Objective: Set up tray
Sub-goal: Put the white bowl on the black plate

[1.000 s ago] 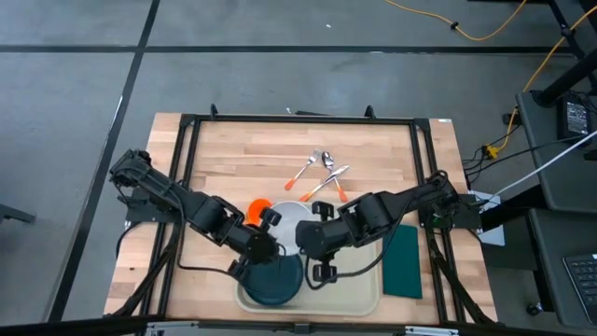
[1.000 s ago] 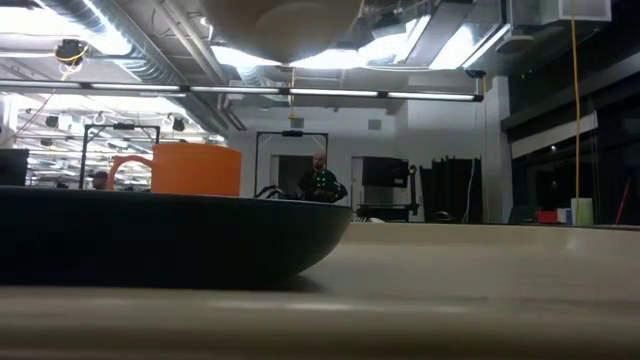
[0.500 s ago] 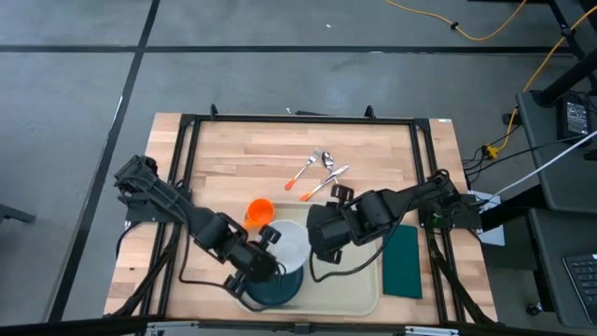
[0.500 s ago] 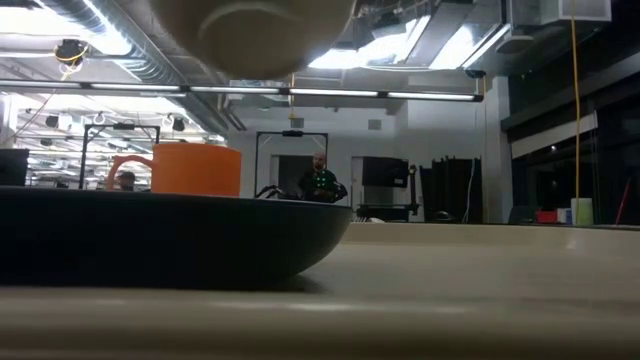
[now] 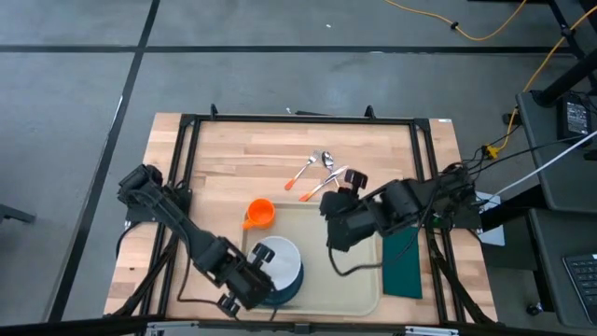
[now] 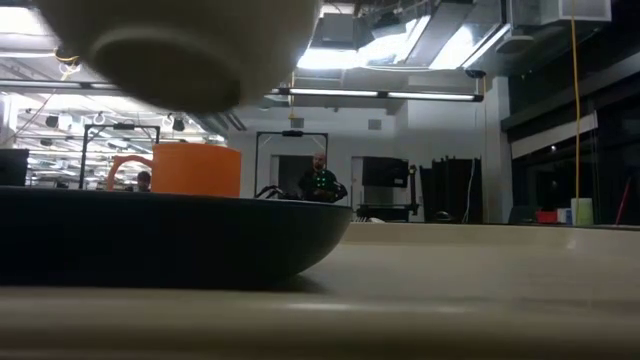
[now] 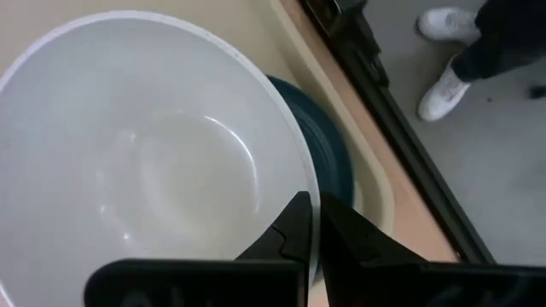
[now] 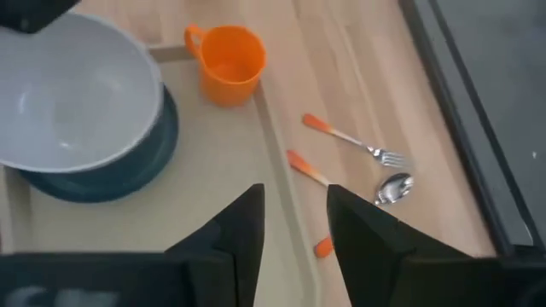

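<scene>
The left gripper grasps the white bowl by its rim, above the dark plate on the tray. The tray lies at the near edge of the wooden surface. The right gripper hovers over the tray with its fingers released.

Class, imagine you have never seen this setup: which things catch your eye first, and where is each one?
The left gripper grips the rim of a white bowl, holding it above a dark plate at the tray's near-left corner. A bright orange cup stands on the wood by the tray's far-left corner. The right gripper hangs open over the tray's far edge.
</scene>
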